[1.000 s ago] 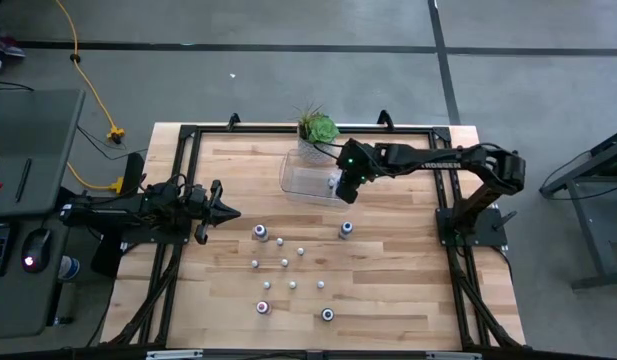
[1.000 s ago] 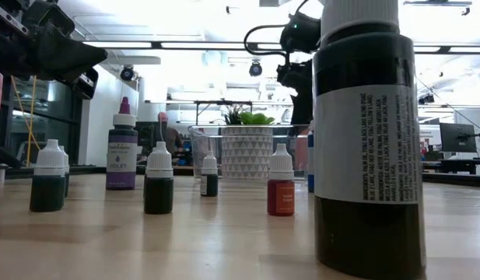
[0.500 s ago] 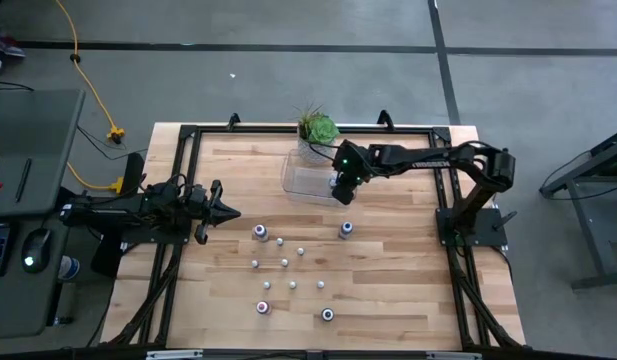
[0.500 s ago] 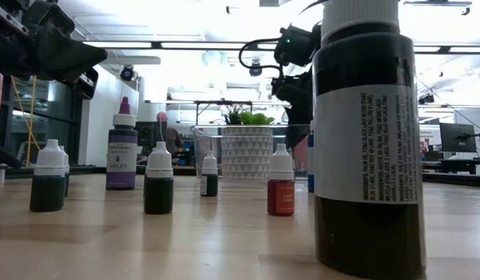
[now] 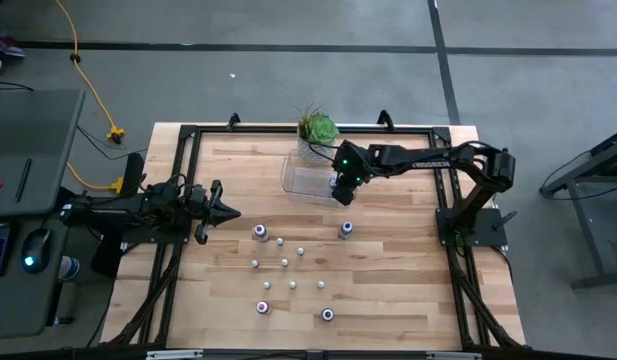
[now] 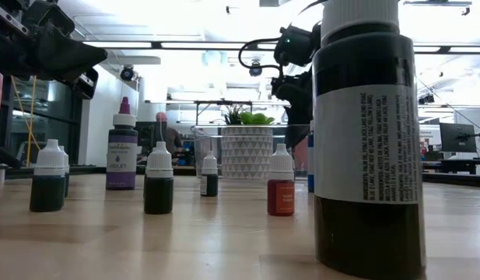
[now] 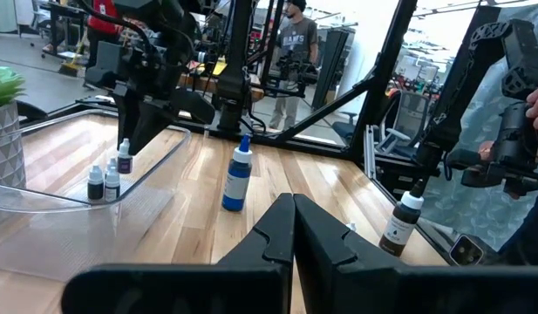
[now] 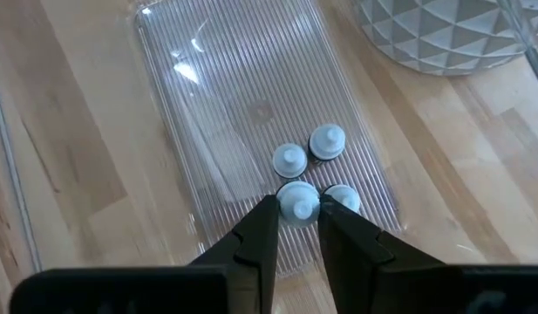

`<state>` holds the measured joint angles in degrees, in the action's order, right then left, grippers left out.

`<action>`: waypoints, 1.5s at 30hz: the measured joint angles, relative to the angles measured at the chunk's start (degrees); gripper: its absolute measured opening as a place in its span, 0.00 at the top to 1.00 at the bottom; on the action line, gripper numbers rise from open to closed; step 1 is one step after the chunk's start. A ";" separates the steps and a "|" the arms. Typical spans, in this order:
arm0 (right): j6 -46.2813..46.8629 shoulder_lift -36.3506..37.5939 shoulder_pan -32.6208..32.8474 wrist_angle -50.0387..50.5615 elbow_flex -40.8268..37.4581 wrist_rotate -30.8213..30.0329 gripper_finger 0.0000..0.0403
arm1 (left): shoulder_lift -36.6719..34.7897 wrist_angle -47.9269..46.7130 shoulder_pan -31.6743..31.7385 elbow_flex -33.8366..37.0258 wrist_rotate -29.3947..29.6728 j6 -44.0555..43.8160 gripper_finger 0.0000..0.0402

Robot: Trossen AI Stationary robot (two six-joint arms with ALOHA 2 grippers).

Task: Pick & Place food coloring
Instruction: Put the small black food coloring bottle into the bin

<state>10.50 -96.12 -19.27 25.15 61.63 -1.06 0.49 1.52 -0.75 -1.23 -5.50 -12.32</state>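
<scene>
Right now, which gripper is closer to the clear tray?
Right. The right gripper is over the clear tray, fingers shut on a white-capped bottle inside it. The left gripper waits at the table's left edge, well away from the tray.

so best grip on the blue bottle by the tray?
Take the blue bottle around its neck just under the cap, coming from straight above. It stands upright and alone on the table, clear of the tray, so fingers fit either side.

My overhead camera looks straight down on the whole table (image 5: 388, 290). My low camera sits at tabletop level among the near bottles. Both show the clear tray (image 5: 306, 182) at the far edge, which each wrist camera views closely.
</scene>
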 joint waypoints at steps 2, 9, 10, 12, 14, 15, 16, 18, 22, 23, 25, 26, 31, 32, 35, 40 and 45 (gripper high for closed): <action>0.00 0.00 0.00 0.00 0.00 0.00 0.82 | 0.00 0.02 -0.02 0.00 0.00 0.00 1.00; 0.00 0.00 0.02 0.13 0.02 0.41 0.82 | 0.01 0.01 0.00 0.01 0.00 0.00 1.00; 0.00 0.00 0.02 0.15 0.02 0.42 0.82 | 0.01 0.02 0.00 0.02 0.00 0.00 1.00; 0.00 0.00 0.01 0.21 0.02 0.41 0.82 | 0.00 0.00 -0.02 0.02 0.00 0.00 1.00; 0.01 0.00 0.00 0.26 0.02 0.42 0.82 | 0.00 0.02 0.00 0.00 0.00 0.00 1.00; 0.03 0.00 0.01 0.27 0.02 0.40 0.82 | 0.01 0.01 -0.01 0.01 0.00 0.00 1.00; 0.04 0.00 0.00 0.31 0.02 0.39 0.82 | 0.00 0.00 -0.02 0.00 0.00 0.00 1.00; 0.07 0.00 0.00 0.53 0.02 0.42 0.82 | 0.00 0.01 0.00 0.00 0.00 0.00 1.00; 0.10 0.00 0.00 1.13 0.02 0.43 0.82 | 0.01 0.00 -0.01 0.01 0.00 0.00 1.00; 0.13 0.00 0.02 1.29 0.02 0.44 0.82 | 0.00 0.02 0.00 0.02 0.00 0.00 1.00; 0.19 0.00 0.01 1.36 0.02 0.46 0.81 | 0.00 0.01 -0.01 0.01 0.00 0.00 1.00; 0.24 0.00 0.00 1.36 0.02 0.46 0.80 | 0.00 0.02 -0.02 0.02 0.00 0.00 1.00; 1.29 0.00 0.02 1.33 0.02 0.07 0.72 | 0.00 0.02 0.00 0.02 0.00 0.00 1.00; 1.46 0.00 0.02 1.30 0.02 0.05 0.71 | 0.02 0.02 -0.02 0.02 0.00 0.00 1.00; 1.51 0.00 0.02 1.09 0.02 0.02 0.67 | 0.00 0.00 0.00 0.00 0.00 0.00 1.00; 1.28 0.00 0.02 1.54 0.95 -0.37 0.64 | 0.01 0.00 -0.01 0.01 0.00 0.00 1.00; -0.17 0.29 0.02 4.38 7.57 -3.14 0.64 | 0.02 0.01 -0.02 0.00 0.00 0.00 1.00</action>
<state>10.33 -95.83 -19.25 29.53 69.19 -4.20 0.51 1.53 -0.78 -1.23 -5.50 -12.32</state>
